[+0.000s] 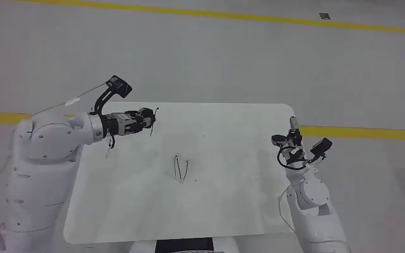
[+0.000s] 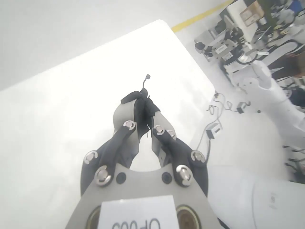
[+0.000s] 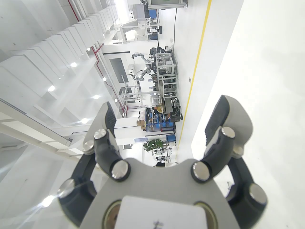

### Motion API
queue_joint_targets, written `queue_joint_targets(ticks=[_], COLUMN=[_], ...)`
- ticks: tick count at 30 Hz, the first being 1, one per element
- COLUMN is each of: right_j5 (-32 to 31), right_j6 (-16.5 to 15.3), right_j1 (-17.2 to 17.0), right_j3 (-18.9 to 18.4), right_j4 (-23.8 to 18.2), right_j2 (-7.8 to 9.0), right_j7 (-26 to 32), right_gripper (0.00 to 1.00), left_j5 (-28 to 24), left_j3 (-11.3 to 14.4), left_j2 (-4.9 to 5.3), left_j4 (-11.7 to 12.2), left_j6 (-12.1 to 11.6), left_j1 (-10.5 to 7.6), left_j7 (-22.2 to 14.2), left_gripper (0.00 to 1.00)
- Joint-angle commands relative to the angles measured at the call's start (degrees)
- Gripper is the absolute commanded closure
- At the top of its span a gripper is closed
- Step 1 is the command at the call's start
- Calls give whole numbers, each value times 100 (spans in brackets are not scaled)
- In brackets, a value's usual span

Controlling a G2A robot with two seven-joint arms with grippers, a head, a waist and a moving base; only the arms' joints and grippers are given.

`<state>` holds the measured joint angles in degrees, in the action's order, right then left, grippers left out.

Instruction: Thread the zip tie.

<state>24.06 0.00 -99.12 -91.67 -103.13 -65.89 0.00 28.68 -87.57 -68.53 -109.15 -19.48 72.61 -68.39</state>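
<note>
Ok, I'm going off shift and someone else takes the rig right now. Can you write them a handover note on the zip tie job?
Left gripper: jaws shut on a black zip tie, held over the far left corner of the table, with the head end sticking out past the tips.
Right gripper: jaws open, empty, by the table's right edge.
Loose ties lie mid-table.
Done: one tie is picked up.
Left: pass its tail through its head. No closed loop shows yet.
</note>
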Motion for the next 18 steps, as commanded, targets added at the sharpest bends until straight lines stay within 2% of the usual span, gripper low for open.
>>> queue_joint_targets(ticks=[1, 4, 5, 8, 9, 12, 14, 16, 18], right_j5=[0, 0, 0, 0, 0, 0, 0, 0, 0], right_j6=[0, 0, 0, 0, 0, 0, 0, 0, 0], right_j1=[0, 0, 0, 0, 0, 0, 0, 0, 0], right_j3=[0, 0, 0, 0, 0, 0, 0, 0, 0], right_j4=[0, 0, 0, 0, 0, 0, 0, 0, 0], right_j2=[0, 0, 0, 0, 0, 0, 0, 0, 0], right_j7=[0, 0, 0, 0, 0, 0, 0, 0, 0], right_gripper=[0, 0, 0, 0, 0, 0, 0, 0, 0], left_j5=[338, 337, 263, -17, -116, -97, -32, -186, -186], left_j3=[307, 700, 848, 1161, 1261, 1586, 1907, 2199, 2199], left_j2=[151, 413, 529, 798, 921, 1211, 1447, 1685, 1685], left_j4=[-104, -109, -82, -27, 17, 59, 57, 94, 94], left_j6=[0, 0, 0, 0, 0, 0, 0, 0, 0], left_j1=[-23, -95, -134, -243, -291, -373, -426, -476, -476], left_j7=[328, 790, 925, 1239, 1405, 1800, 2248, 2713, 2713], left_gripper=[100, 100, 100, 100, 100, 100, 100, 100, 100])
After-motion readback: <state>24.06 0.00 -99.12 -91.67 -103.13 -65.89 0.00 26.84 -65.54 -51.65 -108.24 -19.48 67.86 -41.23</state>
